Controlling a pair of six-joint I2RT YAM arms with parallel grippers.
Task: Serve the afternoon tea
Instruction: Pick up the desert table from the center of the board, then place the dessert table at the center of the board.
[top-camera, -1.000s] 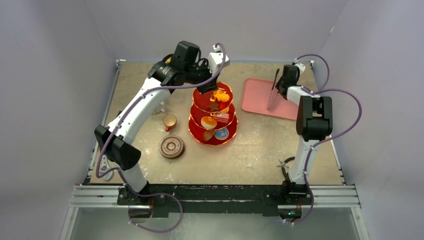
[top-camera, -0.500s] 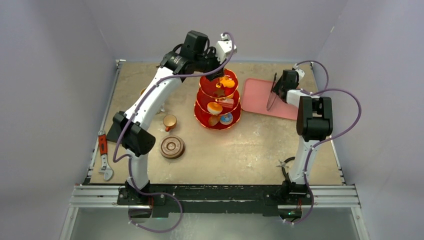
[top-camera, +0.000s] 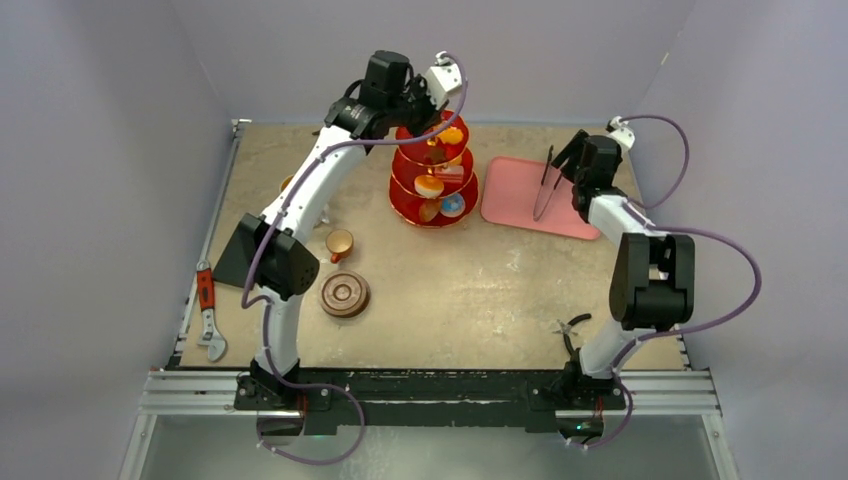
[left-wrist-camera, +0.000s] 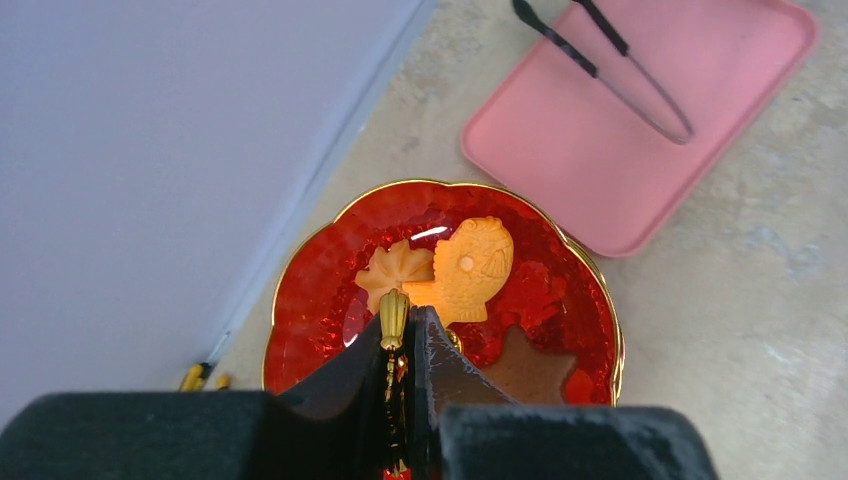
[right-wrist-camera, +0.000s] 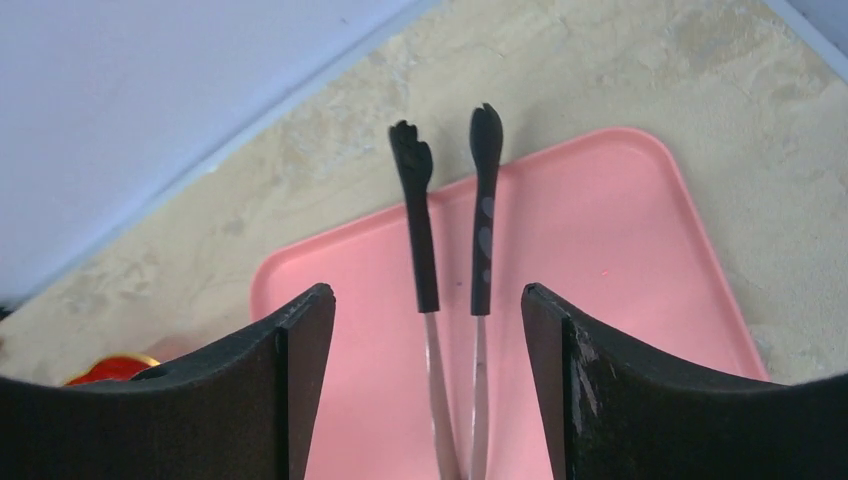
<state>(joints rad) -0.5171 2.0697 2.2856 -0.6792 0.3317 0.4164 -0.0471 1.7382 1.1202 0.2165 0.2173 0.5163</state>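
With your left gripper (left-wrist-camera: 405, 335) clamped on the three-tier stand (left-wrist-camera: 300, 290)'s gold handle (left-wrist-camera: 393, 312) and your right gripper (right-wrist-camera: 425, 300) standing with jaws apart, a swing could spill the pastries (left-wrist-camera: 475, 265).

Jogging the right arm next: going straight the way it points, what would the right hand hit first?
Most likely the black tongs on the pink tray: they lie between the open fingers of the right hand. Depth is unclear.

Tabletop tally, by kind
Red 3-tier stand (left-wrist-camera: 318, 285): 1. Pastries (left-wrist-camera: 472, 265): approx. 7 (3 on the top tier, 4 on the lower two, some partly hidden). Brown cup (top-camera: 339, 243): 1. Brown saucer (top-camera: 344, 295): 1. Pink tray (right-wrist-camera: 610, 250): 1. Black tongs (right-wrist-camera: 481, 230): 1 pr. Red-handled wrench (top-camera: 207, 312): 1.
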